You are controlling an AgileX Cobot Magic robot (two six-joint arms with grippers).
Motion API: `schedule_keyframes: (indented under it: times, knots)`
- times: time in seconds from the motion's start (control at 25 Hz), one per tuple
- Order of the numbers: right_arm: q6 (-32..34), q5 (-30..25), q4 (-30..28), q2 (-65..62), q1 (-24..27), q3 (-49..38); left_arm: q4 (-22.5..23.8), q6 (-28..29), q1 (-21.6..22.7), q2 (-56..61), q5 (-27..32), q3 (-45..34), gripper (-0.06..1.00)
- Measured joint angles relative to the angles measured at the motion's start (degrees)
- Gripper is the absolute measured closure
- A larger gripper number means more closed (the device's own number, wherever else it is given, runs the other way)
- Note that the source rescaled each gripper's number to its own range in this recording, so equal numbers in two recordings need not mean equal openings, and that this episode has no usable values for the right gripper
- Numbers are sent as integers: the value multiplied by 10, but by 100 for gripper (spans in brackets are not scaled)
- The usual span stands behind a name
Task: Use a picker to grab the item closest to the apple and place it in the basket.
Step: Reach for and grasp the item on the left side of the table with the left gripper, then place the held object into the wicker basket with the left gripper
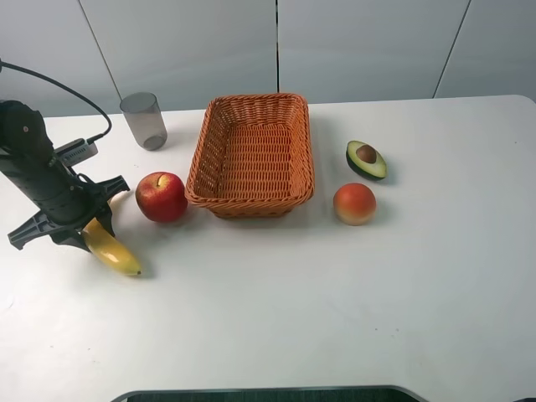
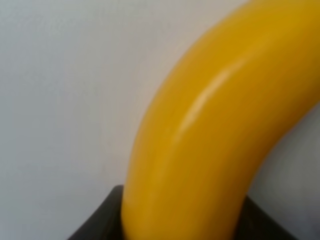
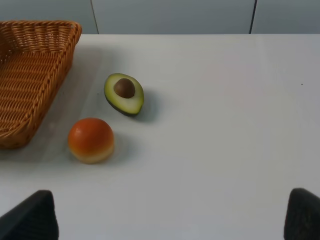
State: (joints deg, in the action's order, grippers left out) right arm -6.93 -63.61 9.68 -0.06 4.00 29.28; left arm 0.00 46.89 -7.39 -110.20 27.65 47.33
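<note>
The red apple (image 1: pixel 161 196) sits left of the wicker basket (image 1: pixel 251 155). Just left of the apple lies the yellow banana (image 1: pixel 113 249), the closest item to it. My left gripper (image 1: pixel 84 224) is down over the banana's middle. In the left wrist view the banana (image 2: pixel 210 130) fills the frame, and dark fingers (image 2: pixel 100 222) press against both of its sides. In the right wrist view my right gripper (image 3: pixel 170 220) is open, with only its fingertips showing at the lower corners; it is out of the high view.
A grey cup (image 1: pixel 143 121) stands behind the apple. Right of the basket lie a halved avocado (image 1: pixel 366 159) and an orange-red peach-like fruit (image 1: pixel 354 203). The white table (image 1: pixel 335 318) extends toward the front.
</note>
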Motion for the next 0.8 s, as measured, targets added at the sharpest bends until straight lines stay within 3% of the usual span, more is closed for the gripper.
schedule_keyframes:
  times: [0.8]
  knots:
    - [0,0,0,0,0,0,0,4,0,0,-1,0,93]
